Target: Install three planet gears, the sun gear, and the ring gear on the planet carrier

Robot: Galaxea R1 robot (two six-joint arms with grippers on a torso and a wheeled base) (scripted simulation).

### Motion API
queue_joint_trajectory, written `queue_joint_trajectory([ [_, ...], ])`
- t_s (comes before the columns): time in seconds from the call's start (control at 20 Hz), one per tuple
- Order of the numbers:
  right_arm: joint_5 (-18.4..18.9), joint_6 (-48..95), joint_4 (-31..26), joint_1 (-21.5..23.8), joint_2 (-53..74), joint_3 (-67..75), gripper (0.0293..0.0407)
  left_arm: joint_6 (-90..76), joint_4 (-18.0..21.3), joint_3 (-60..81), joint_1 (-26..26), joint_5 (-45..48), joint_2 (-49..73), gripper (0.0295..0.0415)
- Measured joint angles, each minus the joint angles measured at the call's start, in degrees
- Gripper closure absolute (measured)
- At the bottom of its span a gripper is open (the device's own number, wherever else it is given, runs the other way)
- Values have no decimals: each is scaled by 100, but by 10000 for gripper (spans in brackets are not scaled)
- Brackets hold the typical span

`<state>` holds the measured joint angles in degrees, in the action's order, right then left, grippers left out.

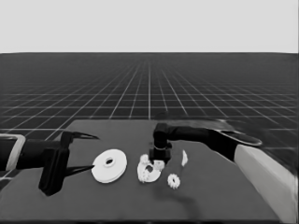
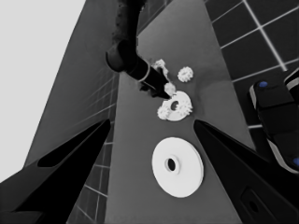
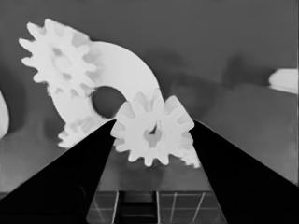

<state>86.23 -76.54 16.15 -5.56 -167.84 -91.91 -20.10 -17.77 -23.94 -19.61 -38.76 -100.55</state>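
The smaller round part [image 1: 145, 173] lies at mid-table, and two planet gears sit on it, one [image 3: 58, 58] on its far side and one [image 3: 78, 134] half hidden by a finger. My right gripper [image 1: 158, 161] hangs just over this part, shut on a third planet gear [image 3: 153, 133] that is level with the part's rim beside the centre hole. One more gear [image 1: 174, 181] lies loose on the table nearer the front. The larger round part [image 1: 109, 165] rests flat to the left. My left gripper [image 1: 93, 152] waits open beside it, not touching.
A thin white piece [image 1: 184, 158] lies just right of the right gripper. The right arm's pale forearm [image 1: 266, 179] fills the lower right corner. Dark machinery with blue lights [image 2: 275, 126] stands past the table's edge.
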Motion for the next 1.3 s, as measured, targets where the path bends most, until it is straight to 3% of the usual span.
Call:
queue_joint_trajectory([
  [0.4, -136, 156, 270, -296, -80, -275, 388, 0, 0, 0, 0, 0, 0, 326],
  [0.5, -138, 157, 273, -298, -81, -277, 328, 0, 0, 0, 0, 0, 0, 326],
  [0.55, -138, 158, 274, -298, -81, -278, 319, 0, 0, 0, 0, 0, 0, 326],
  [0.9, -139, 158, 274, -299, -81, -278, 315, 0, 0, 0, 0, 0, 0, 326],
  [1.05, 131, -159, -378, 403, 65, 250, 315, 0, 0, 0, 0, 0, 0, 326],
  [1.3, 167, -192, -557, 582, 76, 301, 315, 0, 0, 0, 0, 0, 0, 326],
])
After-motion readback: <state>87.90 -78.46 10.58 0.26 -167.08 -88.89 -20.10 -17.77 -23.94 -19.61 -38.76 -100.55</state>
